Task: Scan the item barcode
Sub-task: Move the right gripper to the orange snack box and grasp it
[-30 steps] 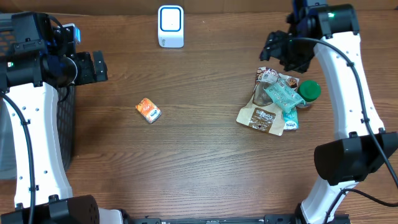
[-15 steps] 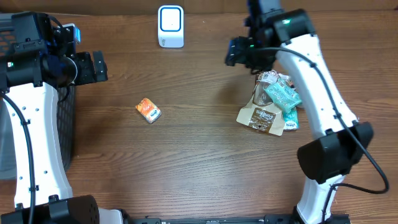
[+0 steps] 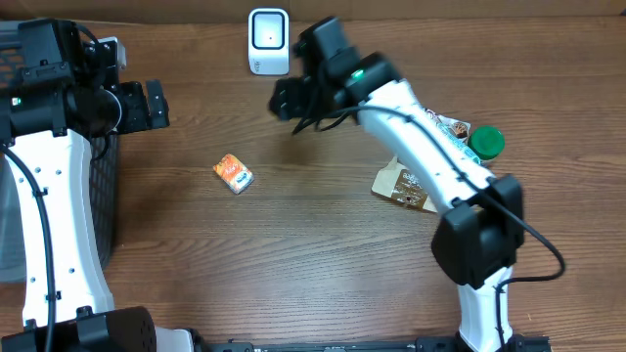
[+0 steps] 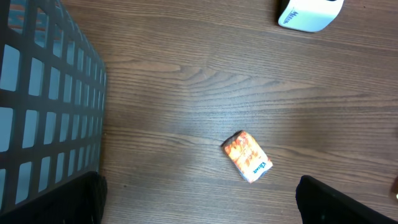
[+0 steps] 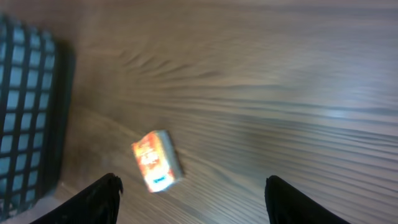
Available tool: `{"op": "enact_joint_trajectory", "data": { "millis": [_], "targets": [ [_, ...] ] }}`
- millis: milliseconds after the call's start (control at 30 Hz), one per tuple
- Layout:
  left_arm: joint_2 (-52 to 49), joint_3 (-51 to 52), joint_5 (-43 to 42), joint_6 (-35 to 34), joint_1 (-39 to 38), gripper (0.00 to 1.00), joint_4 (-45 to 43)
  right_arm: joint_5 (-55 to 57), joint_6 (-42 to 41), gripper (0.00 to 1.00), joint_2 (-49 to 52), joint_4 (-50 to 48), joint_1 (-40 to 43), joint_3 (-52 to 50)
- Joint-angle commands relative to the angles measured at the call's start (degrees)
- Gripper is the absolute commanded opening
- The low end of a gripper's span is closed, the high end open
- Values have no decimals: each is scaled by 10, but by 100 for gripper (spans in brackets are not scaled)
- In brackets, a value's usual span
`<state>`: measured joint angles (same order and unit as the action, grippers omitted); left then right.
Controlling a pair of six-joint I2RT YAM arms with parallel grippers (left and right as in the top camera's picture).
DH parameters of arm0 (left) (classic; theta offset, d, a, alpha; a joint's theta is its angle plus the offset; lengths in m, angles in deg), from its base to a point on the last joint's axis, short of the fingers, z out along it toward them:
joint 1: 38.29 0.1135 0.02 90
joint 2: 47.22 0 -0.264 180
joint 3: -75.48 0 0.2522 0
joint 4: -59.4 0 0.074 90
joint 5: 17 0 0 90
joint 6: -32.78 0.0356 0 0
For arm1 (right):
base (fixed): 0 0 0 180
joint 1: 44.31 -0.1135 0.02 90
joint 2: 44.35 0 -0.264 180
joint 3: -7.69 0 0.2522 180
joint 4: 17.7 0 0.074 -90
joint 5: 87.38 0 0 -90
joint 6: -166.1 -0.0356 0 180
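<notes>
A small orange packet [image 3: 233, 174] lies flat on the wooden table, left of centre, with nothing touching it. The white scanner [image 3: 268, 41] stands at the back edge. My right gripper [image 3: 293, 101] hangs open and empty just right of the scanner, reaching leftward. The right wrist view is blurred: the orange packet [image 5: 157, 160] sits ahead of the open right gripper [image 5: 193, 202], nearer the left finger. My left gripper [image 3: 145, 106] is open over the left side of the table. Its wrist view shows the packet [image 4: 247, 155] ahead of the left gripper [image 4: 199, 205] and the scanner [image 4: 309, 14] top right.
A black mesh basket [image 3: 103, 196] stands at the table's left edge, also seen as the basket [image 4: 43, 99] in the left wrist view. A heap of snack packets [image 3: 411, 184] and a green lid [image 3: 486, 143] lie at the right, partly under my right arm.
My right arm has swung left from above the snack heap to beside the scanner, with its gripper still open. The left arm and the orange packet have not moved.
</notes>
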<state>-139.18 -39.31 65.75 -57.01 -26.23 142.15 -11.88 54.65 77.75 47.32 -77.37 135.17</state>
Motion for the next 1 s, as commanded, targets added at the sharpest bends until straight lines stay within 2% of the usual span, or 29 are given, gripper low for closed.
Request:
{"op": "enact_joint_trajectory", "data": {
  "millis": [0,267,733,967],
  "targets": [
    [-3,-14,2,9,-1,99,-1,-17,-15,69,21,-34,-35,-23],
    [-3,-14,2,9,-1,99,-1,-17,-3,54,71,-121,-92,-69],
    [-3,-14,2,9,-1,100,-1,-41,7,43,143,-141,-97,-69],
    [-3,-14,2,9,-1,100,-1,-47,0,32,144,-134,-97,-69]
  ]
}}
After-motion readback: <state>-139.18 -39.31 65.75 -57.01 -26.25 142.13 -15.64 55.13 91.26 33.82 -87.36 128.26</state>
